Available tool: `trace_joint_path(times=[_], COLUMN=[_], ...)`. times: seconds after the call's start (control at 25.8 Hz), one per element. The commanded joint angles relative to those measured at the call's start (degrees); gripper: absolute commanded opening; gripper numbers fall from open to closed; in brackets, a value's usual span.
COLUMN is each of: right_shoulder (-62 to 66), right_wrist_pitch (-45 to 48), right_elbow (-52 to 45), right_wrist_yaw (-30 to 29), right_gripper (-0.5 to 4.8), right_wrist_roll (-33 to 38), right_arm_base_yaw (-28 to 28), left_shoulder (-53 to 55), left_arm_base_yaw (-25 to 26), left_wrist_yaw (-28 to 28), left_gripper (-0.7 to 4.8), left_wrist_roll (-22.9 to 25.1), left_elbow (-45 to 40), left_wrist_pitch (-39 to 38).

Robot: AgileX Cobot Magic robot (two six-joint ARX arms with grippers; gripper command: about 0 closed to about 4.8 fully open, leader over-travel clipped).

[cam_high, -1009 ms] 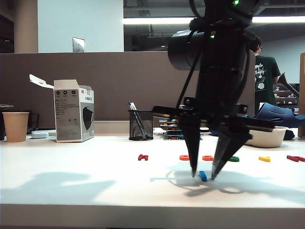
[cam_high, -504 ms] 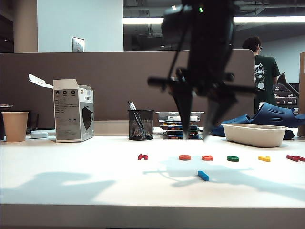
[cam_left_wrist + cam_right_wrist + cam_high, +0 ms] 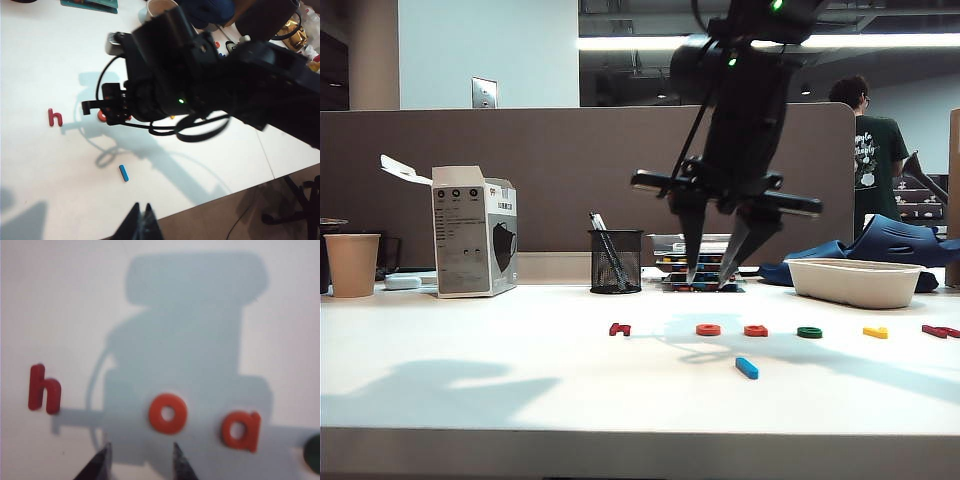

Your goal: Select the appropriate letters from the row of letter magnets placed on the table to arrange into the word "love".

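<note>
Exterior view: the white smooth table [image 3: 470, 390] has wide bare room left of the row of letter magnets and along its thick near edge. The right gripper [image 3: 712, 278] hangs above the orange-red plastic ring letter [image 3: 708, 329], jaws parted and empty. A second ago it straddled the blue straight plastic bar [image 3: 747, 368], which now lies alone, nearer than the row. The dark green round letter [image 3: 809, 332] and yellow angular letter [image 3: 875, 332] sit farther right. The left gripper [image 3: 140, 225] hovers by the near edge, fingertips closed together.
</note>
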Motion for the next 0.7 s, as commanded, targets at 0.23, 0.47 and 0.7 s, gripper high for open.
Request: trace_joint_path(times=[0.23, 0.47, 0.7], right_shoulder=[4.5, 6.3, 7.0], right_wrist_pitch=[-0.2, -0.6, -1.2], right_elbow=[3.1, 3.2, 3.2], right_wrist_yaw=[0.3, 0.0, 0.2], right_gripper=[1.54, 1.59, 1.59], right_wrist_roll=[-1.1, -1.1, -1.1], right_arm_base_yaw=[-0.9, -0.9, -0.9], left_shoulder=[-0.1, -0.1, -0.1], left_arm_base_yaw=[0.1, 0.1, 0.1], left_wrist_yaw=[-0.1, -0.1, -0.1], left_gripper=[-0.04, -0.04, -0.04], left_wrist_roll=[0.2, 0.2, 0.2], left_elbow=[0.2, 0.2, 0.2], left_wrist_pitch=[0.3, -0.7, -0.8])
